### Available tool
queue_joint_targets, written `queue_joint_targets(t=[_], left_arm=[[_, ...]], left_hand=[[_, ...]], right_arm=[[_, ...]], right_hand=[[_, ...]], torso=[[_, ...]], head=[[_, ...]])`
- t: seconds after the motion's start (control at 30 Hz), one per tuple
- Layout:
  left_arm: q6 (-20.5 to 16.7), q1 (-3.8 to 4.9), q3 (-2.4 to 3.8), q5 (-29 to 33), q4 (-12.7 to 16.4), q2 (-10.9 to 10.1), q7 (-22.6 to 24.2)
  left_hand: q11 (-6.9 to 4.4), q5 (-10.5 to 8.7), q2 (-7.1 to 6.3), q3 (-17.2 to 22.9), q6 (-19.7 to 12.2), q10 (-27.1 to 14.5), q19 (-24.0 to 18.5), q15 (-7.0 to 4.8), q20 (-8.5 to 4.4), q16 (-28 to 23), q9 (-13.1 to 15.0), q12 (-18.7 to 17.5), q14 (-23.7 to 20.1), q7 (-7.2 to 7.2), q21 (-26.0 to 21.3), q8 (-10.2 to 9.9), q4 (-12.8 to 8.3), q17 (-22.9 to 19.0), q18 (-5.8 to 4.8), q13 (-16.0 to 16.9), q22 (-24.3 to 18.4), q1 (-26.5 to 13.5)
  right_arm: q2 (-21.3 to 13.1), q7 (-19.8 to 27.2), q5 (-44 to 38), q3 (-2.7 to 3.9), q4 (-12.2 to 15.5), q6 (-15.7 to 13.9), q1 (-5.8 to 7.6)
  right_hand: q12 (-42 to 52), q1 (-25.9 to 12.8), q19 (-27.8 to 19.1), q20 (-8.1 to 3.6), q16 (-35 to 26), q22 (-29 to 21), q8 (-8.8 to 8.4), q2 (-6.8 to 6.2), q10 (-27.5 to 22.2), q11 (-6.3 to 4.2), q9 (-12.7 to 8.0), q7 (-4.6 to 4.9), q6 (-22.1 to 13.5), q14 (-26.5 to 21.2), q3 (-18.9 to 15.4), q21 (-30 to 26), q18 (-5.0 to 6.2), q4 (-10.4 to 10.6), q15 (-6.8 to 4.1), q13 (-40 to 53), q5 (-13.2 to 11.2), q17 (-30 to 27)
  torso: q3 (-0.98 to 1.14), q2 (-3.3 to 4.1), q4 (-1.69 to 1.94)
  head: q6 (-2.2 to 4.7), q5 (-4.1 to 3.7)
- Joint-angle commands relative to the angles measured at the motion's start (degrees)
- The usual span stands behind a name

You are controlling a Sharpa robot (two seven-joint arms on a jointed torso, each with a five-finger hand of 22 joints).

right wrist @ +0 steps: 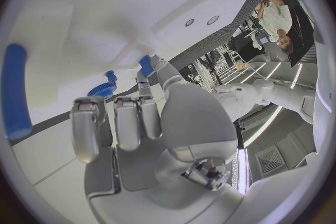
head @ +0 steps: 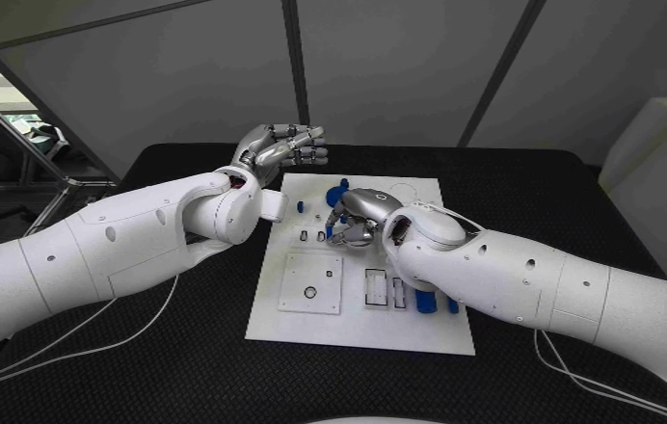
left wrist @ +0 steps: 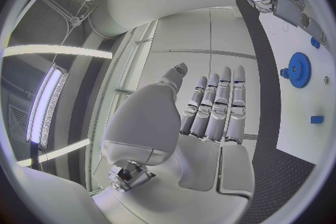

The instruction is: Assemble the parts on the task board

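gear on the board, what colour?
Blue. The gear shows best in the left wrist view, lying on the white task board.

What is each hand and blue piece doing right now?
left hand: raised off the board, holds nothing, fingers apart.
right hand: down over the task board.
blue gear: flat on the board.
blue pegs: on the board's near end.
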Motion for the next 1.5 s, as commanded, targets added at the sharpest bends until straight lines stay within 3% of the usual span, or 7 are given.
queue_joint_targets(t=[0.03, 0.83, 1.5], left_arm=[[0.7, 0.12, 0.05, -0.2, 0.0, 0.1, 0.1], [0.7, 0.12, 0.05, -0.2, -0.3, 0.1, 0.1], [0.8, 0.12, 0.05, -0.2, -0.4, 0.2, 0.0]], left_hand=[[0.06, -0.17, -0.13, 0.4, 0.3, 0.4, -0.4, 0.12, 0.05, -0.2, 0.0, -0.2, 0.4, 0.32, 0.2, -0.3, 0.1, 0.1, -0.39, 0.0, -0.1, -0.5], [0.05, -0.32, -0.15, 0.5, 0.3, 0.4, -0.5, 0.13, 0.05, -0.3, 0.0, -0.3, 0.4, 0.3, 0.3, -0.4, -0.1, 0.1, -0.39, 0.0, -0.1, -0.4], [0.05, -0.32, -0.15, 0.5, 0.3, 0.4, -0.5, 0.13, 0.05, -0.3, 0.0, -0.3, 0.4, 0.3, 0.3, -0.4, -0.1, 0.1, -0.39, 0.0, -0.1, -0.4]], right_arm=[[0.2, 0.4, -0.4, -0.05, -0.1, 1.4, -0.05], [0.3, -0.8, -1.5, -0.1, -0.5, 2.6, -0.13], [0.4, -0.6, -1.6, -0.1, -0.8, 2.0, -0.13]], right_hand=[[0.1, -0.4, 5.7, -0.54, 0.2, 14.5, 0.29, 0.06, 1.7, -0.43, 0.0, -0.29, 0.6, 3.8, -0.1, 0.2, -0.73, -0.2, -0.51, 7.8, 0.2, 4.6], [-0.4, -1.0, 5.3, -0.48, -0.2, 13.9, -0.04, -0.7, 1.3, -0.25, -0.3, -0.02, -0.4, 3.6, -0.2, -0.1, -0.58, -0.6, -0.39, 7.3, 0.0, 3.7], [-2.1, -2.4, 4.9, 0.13, -0.5, 13.3, -0.11, -2.23, 0.1, 0.63, -0.7, 1.01, -4.4, 3.5, -0.4, -0.5, -0.43, -1.3, 0.32, 5.5, -0.1, 3.3]], torso=[[0.0, 0.0, 0.02], [0.0, -0.01, 0.0], [-0.01, 0.0, 0.01]], head=[[-0.04, 0.02], [-0.3, 0.17], [-0.32, 0.23]])
